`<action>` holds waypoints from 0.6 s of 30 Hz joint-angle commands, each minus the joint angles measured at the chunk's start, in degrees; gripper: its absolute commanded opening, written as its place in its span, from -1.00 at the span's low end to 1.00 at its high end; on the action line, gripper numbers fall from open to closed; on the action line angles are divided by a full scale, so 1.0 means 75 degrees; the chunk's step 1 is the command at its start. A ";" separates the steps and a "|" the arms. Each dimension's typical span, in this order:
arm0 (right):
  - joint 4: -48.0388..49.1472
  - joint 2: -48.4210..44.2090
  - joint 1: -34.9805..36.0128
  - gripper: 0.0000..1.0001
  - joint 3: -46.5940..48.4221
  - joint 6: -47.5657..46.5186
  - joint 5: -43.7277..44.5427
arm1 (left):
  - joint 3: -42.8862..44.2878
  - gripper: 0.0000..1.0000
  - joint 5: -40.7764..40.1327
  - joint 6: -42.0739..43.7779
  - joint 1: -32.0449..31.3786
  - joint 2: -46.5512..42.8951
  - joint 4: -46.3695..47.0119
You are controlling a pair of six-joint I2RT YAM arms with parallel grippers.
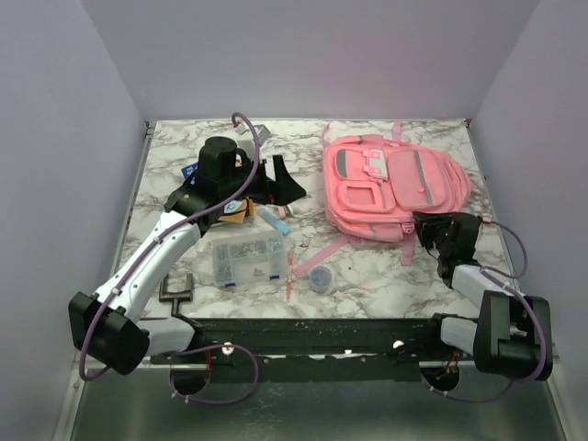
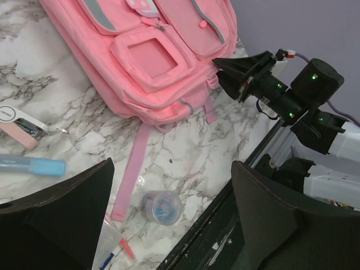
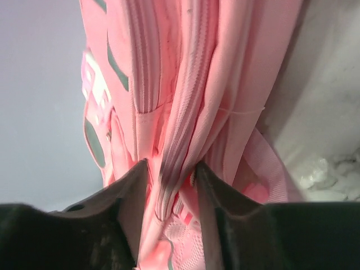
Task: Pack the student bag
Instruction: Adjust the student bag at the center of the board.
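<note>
Top view: student bag [image 1: 390, 188] lies flat at upper right of the marble surface [image 1: 367, 285]; right end effector [image 1: 423, 223] sits at the bag's lower right corner. Left wrist view: left end effector [image 2: 171, 169] released, fingers wide, nothing between them. Right wrist view: right end effector clenched on a zippered fold of the student bag.

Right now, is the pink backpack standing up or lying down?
Lying down. The student bag rests flat on the marble table, its front facing up toward the top camera.
</note>
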 commanded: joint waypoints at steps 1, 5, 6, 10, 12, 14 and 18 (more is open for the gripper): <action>0.0479 -0.0447 0.0297 -0.05 -0.0173 -0.0030 -0.1201 | -0.0133 0.74 0.0217 -0.0413 -0.0334 0.0424 0.0299; -0.0720 -0.0937 0.0567 0.28 0.0194 -0.1321 -0.2053 | -0.0524 0.78 0.0337 -0.0956 -0.0722 0.0815 0.0976; -0.1321 -0.1077 0.0566 0.29 0.0361 -0.1804 -0.2052 | -0.0555 0.78 0.0324 -0.1147 -0.0839 0.0936 0.1121; -0.3514 -0.1505 0.0564 0.43 0.1413 -0.3697 -0.0419 | -0.0540 0.78 -0.0461 -0.1849 -0.1316 0.1402 0.1390; -0.4218 -0.1518 0.0558 0.44 0.1918 -0.4129 0.0392 | -0.0554 0.77 -0.1033 -0.2297 -0.1466 0.1502 0.1518; -0.4386 -0.1682 0.0509 0.50 0.2104 -0.4062 0.1212 | -0.0790 0.76 -0.1509 -0.3088 -0.1608 0.1513 0.1847; -0.3709 -0.1393 0.0195 0.58 0.2621 -0.4116 0.1527 | -0.1196 0.80 -0.1619 -0.4067 -0.1784 0.1732 0.2799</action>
